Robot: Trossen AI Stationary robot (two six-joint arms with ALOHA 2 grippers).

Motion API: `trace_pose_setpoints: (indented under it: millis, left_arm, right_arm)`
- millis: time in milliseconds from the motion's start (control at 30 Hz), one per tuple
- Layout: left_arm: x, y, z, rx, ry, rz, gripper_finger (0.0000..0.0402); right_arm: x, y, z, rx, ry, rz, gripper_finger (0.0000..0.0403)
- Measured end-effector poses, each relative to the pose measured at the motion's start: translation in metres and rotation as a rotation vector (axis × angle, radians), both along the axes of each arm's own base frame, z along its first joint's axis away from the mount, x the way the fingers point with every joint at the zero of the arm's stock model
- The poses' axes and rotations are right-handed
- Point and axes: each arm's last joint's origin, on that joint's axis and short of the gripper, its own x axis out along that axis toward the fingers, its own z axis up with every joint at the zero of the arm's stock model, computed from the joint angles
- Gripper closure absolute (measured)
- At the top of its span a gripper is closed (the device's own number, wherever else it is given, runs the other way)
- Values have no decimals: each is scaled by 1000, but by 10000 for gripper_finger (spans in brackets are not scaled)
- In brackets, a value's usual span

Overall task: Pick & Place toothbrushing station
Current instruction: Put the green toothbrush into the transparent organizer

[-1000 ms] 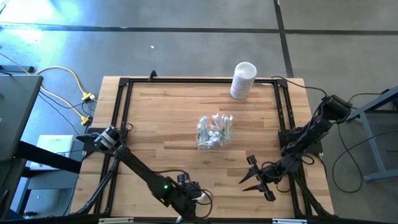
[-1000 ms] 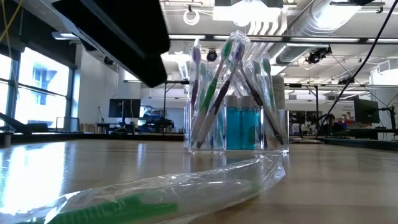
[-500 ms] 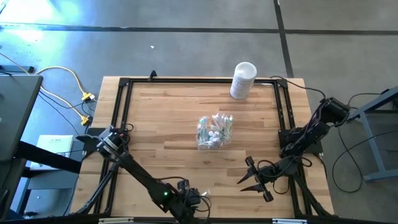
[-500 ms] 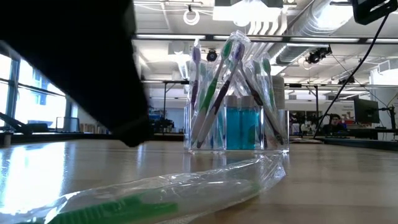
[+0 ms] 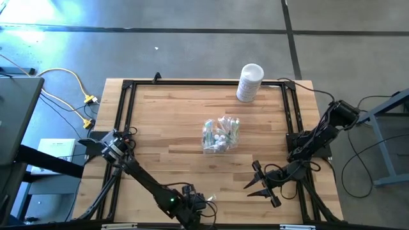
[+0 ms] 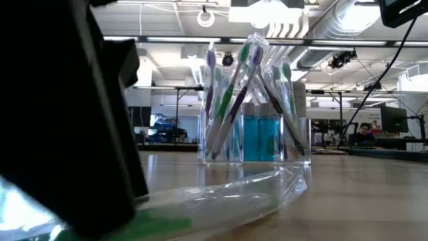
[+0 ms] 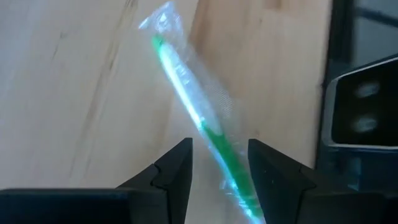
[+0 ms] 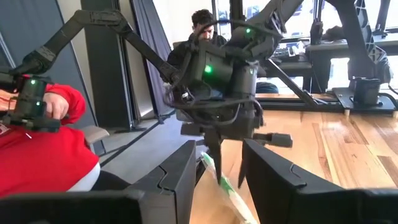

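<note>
Left gripper (image 7: 219,163) down at the table's near edge, jaws parted astride the wrapped green toothbrush (image 7: 198,121), nothing gripped; right gripper (image 5: 261,181) open, empty, nearby

Bright daylight, floor glare, blurred foreground.

My own left arm blots out the low view's left side, hiding one end of the wrapped toothbrush (image 6: 221,197), whose lower end the left wrist view's edge cuts off.
</note>
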Motion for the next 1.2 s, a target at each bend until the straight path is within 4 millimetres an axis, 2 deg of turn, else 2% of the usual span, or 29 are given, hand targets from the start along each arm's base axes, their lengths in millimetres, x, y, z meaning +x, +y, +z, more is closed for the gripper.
trace_pose_setpoints:
  millis: [200,367,467,600,733,867,1000,1100,1200]
  left_arm:
    - [4,-1,-19,-2,39,18,252]
    - [3,0,-23,-8,71,31,259]
    - [1,2,-24,9,94,32,296]
    - [-1,3,-26,30,122,20,381]
    - [-2,5,-24,67,126,-6,388]
    - [-3,5,-7,193,172,-79,394]
    - [-4,-7,26,364,147,-241,397]
    - [-11,-26,54,548,43,-499,397]
    - [-23,-47,69,795,-76,-746,398]
  right_arm:
    - [0,0,0,0,1,0,279]
    - [0,0,0,3,3,0,279]
    - [0,0,0,3,3,0,279]
    - [0,0,0,21,11,1,279]
    - [0,0,0,56,28,6,279]
    - [0,1,-1,145,77,28,279]
    - [-1,1,-4,245,160,56,279]
    - [0,1,-6,258,186,60,279]
    - [4,-3,-6,254,183,39,279]
